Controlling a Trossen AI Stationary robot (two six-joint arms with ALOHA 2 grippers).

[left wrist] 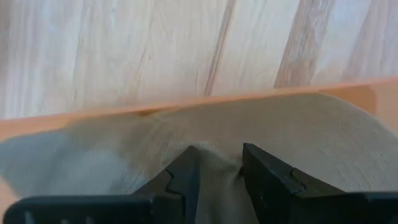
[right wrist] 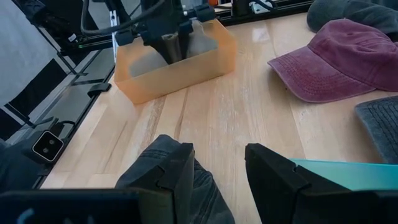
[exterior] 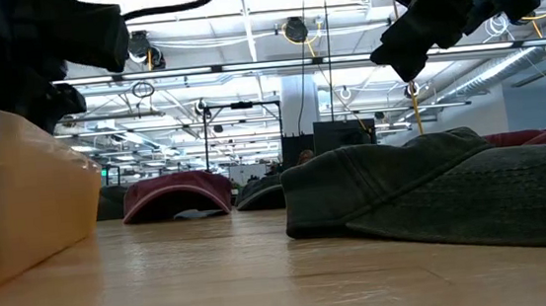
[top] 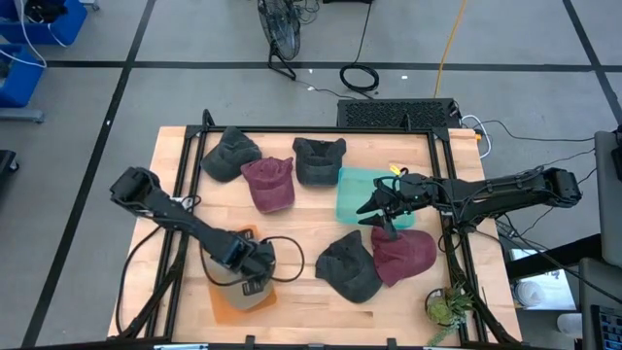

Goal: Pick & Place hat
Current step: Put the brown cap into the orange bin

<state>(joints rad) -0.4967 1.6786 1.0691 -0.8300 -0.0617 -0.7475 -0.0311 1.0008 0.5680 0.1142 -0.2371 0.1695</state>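
Note:
A khaki hat [left wrist: 311, 143] sits within the walls of an orange bin [top: 225, 303] at the table's near left. My left gripper [top: 255, 277] points down into the bin and is part open at the hat. The right wrist view shows the same bin [right wrist: 186, 68] with that gripper [right wrist: 171, 43] in it. My right gripper [top: 374, 209] hovers open above the table between a teal tray [top: 355, 199] and a maroon hat [top: 408, 255], with nothing between its fingers. My left gripper's two fingers stand apart about a raised fold of the khaki hat's cloth [left wrist: 217, 165]. The fingers come from above, pointing down. The hat spreads out below them inside the orange bin; I cannot tell whether it rests on the bin's floor.
Other hats lie on the wood: a dark grey one [top: 230, 154] at the far left, a maroon one [top: 269, 183], a dark one [top: 319, 158], and a dark grey one [top: 350, 265] near the front. A small plant [top: 447, 306] stands at the near right corner.

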